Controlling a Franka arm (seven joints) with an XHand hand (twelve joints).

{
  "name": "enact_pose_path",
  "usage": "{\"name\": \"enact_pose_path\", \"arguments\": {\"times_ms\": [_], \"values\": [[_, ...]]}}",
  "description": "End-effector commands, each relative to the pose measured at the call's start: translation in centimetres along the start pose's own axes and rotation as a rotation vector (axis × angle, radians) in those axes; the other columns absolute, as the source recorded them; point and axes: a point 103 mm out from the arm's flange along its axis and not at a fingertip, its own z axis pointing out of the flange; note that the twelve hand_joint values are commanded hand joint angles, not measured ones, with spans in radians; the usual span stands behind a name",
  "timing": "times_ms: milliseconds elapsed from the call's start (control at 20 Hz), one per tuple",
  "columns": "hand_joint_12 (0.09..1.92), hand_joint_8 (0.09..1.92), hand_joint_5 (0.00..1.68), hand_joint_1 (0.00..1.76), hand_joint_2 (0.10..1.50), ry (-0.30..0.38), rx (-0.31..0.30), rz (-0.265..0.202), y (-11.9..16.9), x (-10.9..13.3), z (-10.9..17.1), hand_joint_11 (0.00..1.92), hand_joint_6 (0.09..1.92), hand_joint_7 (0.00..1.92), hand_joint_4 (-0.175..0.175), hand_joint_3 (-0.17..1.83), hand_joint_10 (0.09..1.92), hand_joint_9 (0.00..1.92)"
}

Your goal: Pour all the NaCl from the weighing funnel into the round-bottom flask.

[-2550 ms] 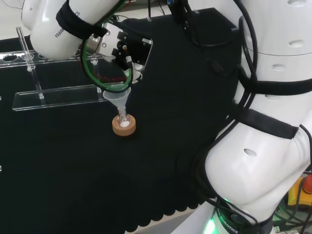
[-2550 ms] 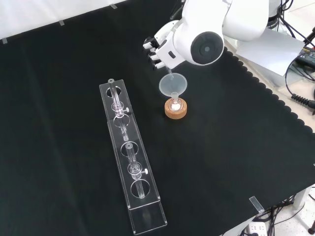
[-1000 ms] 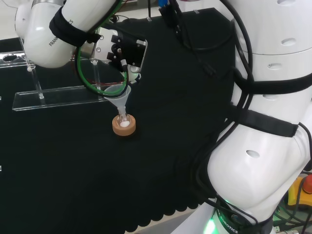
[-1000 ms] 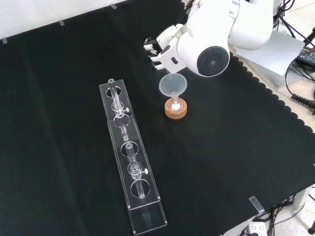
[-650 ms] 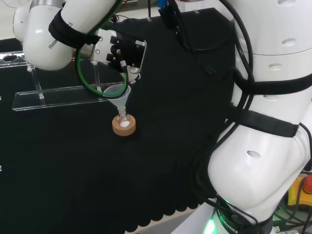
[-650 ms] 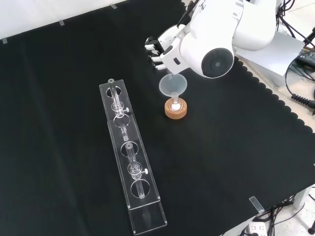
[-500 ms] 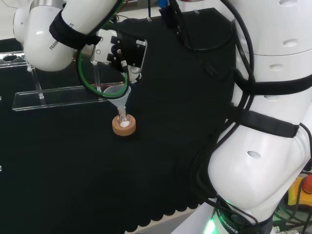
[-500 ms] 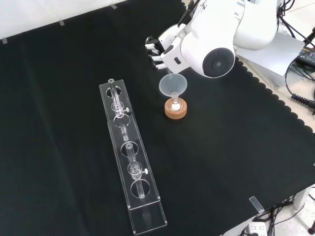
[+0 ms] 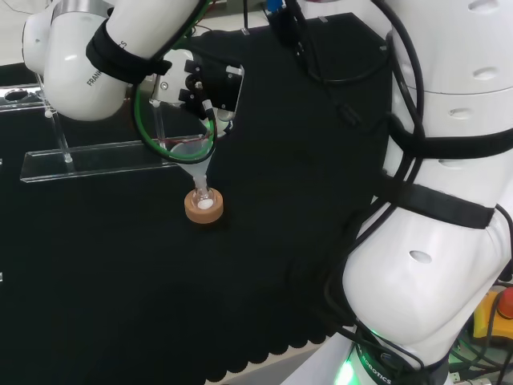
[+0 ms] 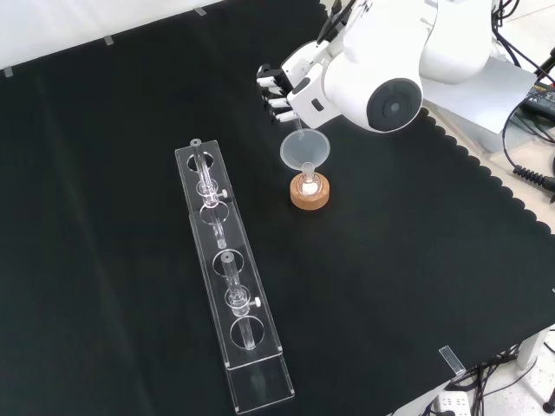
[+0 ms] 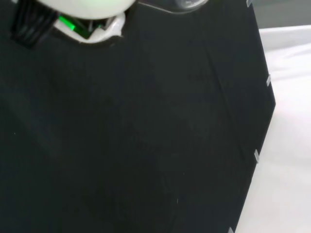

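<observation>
A small round-bottom flask [image 10: 308, 183] [image 9: 202, 198] with white powder at its bottom stands in a cork ring [image 10: 310, 198] [image 9: 203, 212]. A clear plastic funnel [image 10: 303, 152] [image 9: 194, 157] sits in its neck. My hand [image 10: 279, 88] [image 9: 202, 84] hovers just above that funnel's rim, its fingers curled round the clear weighing funnel [image 10: 298, 131], which tilts down into the plastic funnel. I cannot tell how much powder the weighing funnel holds.
A long clear rack [image 10: 230, 286] [image 9: 88, 157] with glass tubes lies on the black cloth, left of the flask in the front view. The arm's big white link [image 10: 390, 65] stands beside the hand. The cloth's scalloped edge [image 10: 486, 173] runs at the front view's right.
The arm's links have swung a little, and the hand has shifted slightly upward in the front view while staying over the funnel. Flask, cork ring and funnel have not moved.
</observation>
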Motion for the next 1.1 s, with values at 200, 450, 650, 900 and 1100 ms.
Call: {"name": "enact_pose_path", "arguments": {"times_ms": [200,450,650,900,1100], "values": [[0.86,0.47,1.24,1.13,0.58,0.072,0.01,0.016,0.0,-0.6,0.0,1.13,0.83,1.1,0.175,0.84,0.09,1.36],[0.86,0.47,1.24,1.13,0.58,0.141,0.001,0.018,-0.4,-0.9,0.0,1.13,0.83,1.1,0.175,0.84,0.09,1.36],[0.85,0.47,1.24,1.13,0.58,0.201,-0.015,0.01,-0.5,-1.2,0.5,1.13,0.83,1.09,0.175,0.84,0.09,1.37],[0.85,0.47,1.24,1.13,0.58,0.308,-0.015,0.004,-0.4,-1.7,1.4,1.13,0.83,1.09,0.175,0.84,0.09,1.37],[0.85,0.47,1.24,1.13,0.58,0.383,-0.011,0.004,-0.3,-2.3,2.6,1.14,0.83,1.09,0.175,0.84,0.09,1.37]]}}
